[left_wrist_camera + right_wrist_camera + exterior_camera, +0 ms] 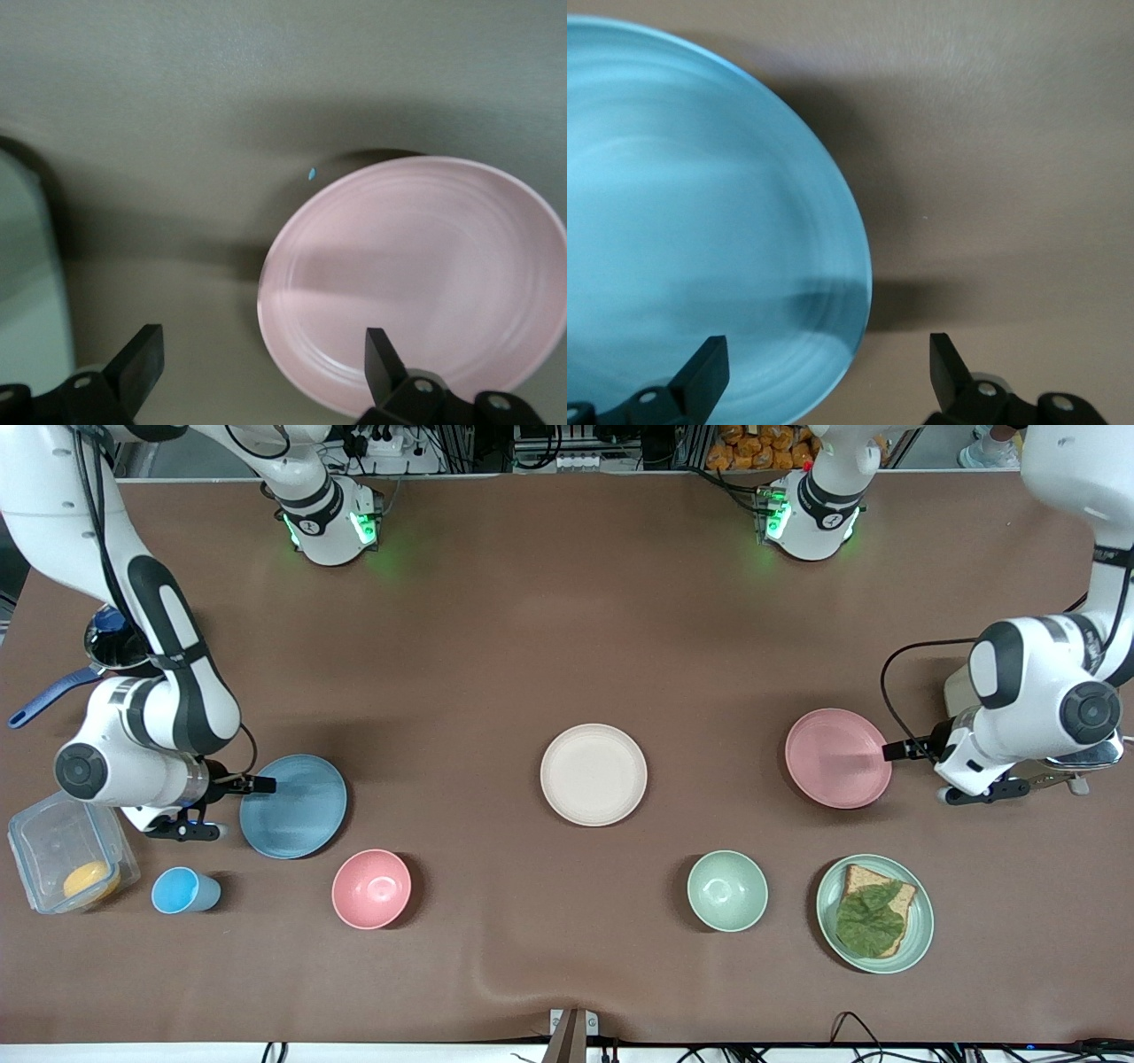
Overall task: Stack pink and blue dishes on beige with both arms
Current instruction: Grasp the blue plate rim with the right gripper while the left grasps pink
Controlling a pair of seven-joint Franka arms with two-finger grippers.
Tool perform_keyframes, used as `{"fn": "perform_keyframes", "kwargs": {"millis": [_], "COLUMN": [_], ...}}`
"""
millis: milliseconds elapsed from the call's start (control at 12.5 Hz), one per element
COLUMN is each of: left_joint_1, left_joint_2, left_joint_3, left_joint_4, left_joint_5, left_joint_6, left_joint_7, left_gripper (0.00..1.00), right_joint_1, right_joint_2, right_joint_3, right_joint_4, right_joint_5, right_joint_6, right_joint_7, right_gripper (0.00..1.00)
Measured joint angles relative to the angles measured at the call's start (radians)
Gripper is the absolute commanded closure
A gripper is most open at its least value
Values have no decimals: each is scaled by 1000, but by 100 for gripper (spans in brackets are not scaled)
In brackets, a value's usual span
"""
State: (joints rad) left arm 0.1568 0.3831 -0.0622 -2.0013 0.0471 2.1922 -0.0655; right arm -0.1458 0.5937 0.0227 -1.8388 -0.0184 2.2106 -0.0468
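Both plates lie flat; left claw (921, 771) and right claw (237, 808) spread wide.

Blue plate (691, 221) between spread pincer (828, 372) fingers

Pink plate (838, 758), blue plate (293, 806), beige plate (594, 774): matt. Arms glossy white. Tablecloth (532, 629) brown, matt.

The brown desk (567, 629) carries a beige plate (594, 774) at its middle, a blue plate (293, 806) by the right fingers (262, 784), and a pink plate (838, 758) by the left fingers (893, 751).
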Motion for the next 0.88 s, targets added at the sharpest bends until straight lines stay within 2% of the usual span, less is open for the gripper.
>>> {"fn": "perform_keyframes", "kwargs": {"millis": [80, 160, 240, 320, 560, 640, 880], "left_joint_1": [1, 1, 2, 5, 49, 59, 60], "left_joint_2": [25, 49, 71, 91, 116, 119, 120], "left_joint_3": [0, 0, 0, 0, 0, -1, -7], "left_joint_4": [0, 0, 0, 0, 0, 0, 0], "left_joint_5": [0, 0, 0, 0, 0, 0, 0], "left_joint_6": [19, 36, 49, 60, 67, 67, 67], "left_joint_7": [0, 0, 0, 0, 5, 6, 6], "left_gripper": [0, 0, 0, 8, 47, 56, 66], "right_joint_1": [-1, -2, -2, -1, -2, -2, -1], "right_joint_2": [13, 22, 29, 33, 33, 33, 32], "right_joint_3": [0, 0, 0, 1, 5, 3, 7], "right_joint_4": [0, 0, 0, 0, 8, 11, 25], "right_joint_5": [0, 0, 0, 0, 4, 4, 4], "right_joint_6": [14, 24, 29, 31, 32, 32, 32], "right_joint_7": [0, 0, 0, 0, 0, 0, -6], "right_gripper": [30, 90, 100, 100, 100, 100, 100]}}
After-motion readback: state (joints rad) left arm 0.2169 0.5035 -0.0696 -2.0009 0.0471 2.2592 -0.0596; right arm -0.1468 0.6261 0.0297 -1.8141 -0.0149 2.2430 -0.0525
